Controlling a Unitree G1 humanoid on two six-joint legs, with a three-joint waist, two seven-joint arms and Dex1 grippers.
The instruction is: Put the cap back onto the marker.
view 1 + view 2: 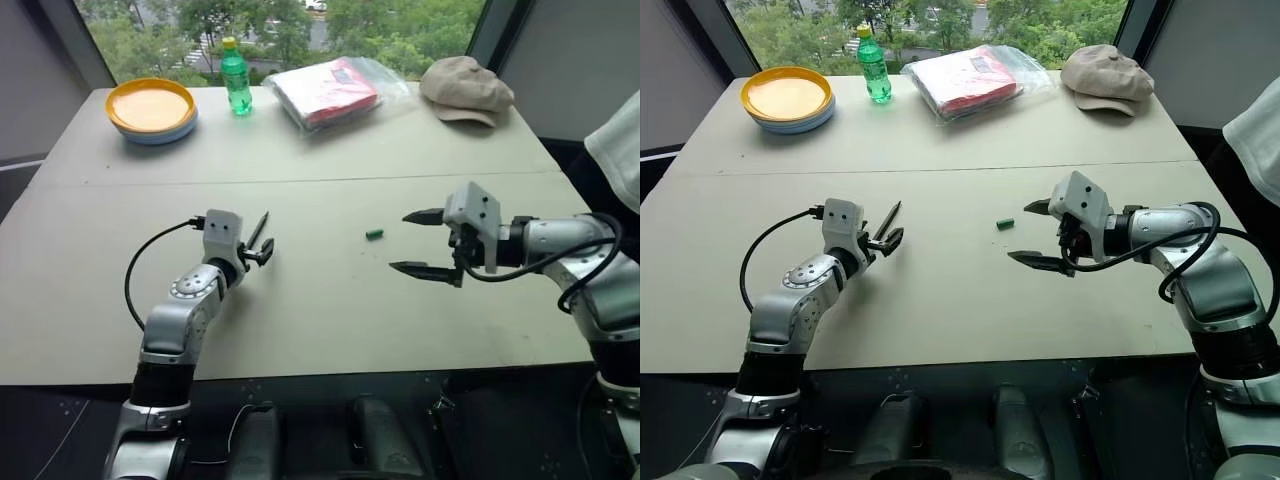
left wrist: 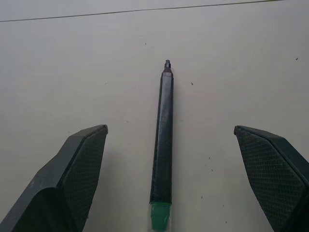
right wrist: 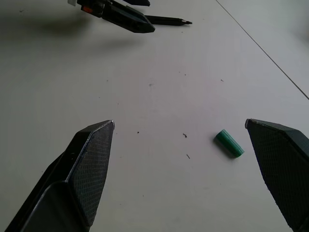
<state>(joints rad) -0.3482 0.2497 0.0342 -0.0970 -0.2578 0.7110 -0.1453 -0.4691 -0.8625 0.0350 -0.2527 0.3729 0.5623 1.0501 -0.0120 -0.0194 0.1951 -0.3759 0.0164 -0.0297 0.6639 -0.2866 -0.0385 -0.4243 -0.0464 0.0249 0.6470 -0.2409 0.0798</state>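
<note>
1. Left gripper [image 1: 262, 243] – jaws spread wide, holding nothing. The marker [image 2: 162, 140] lies flat on the table [image 1: 300, 300], running lengthwise between the two fingers [image 2: 77, 169], apart from both.
2. Risk here: the marker is slim and lies flat, so a fingertip landing on it instead of beside it could roll it or push it along the table. Whether the tips are low enough to close on it is hard to judge from the wrist view.
3. Cap [image 1: 374, 234] – on the table between the two arms, well apart from the marker, just ahead of the right gripper [image 1: 425, 242].
4. Right gripper – also wide open and empty; the cap sits near one finger [image 3: 280, 164], off-centre between the two.
5. Risk: closing from this offset may flick the tiny cap away, or pinch it askew so it won't line up with the marker's tip.
6. Room: bare table all round both items – plates [image 1: 152, 110], bottle [image 1: 236, 76], bag [image 1: 330, 92] and hat [image 1: 465, 90] sit along the far edge, well clear. Near edge is not close either.
</note>
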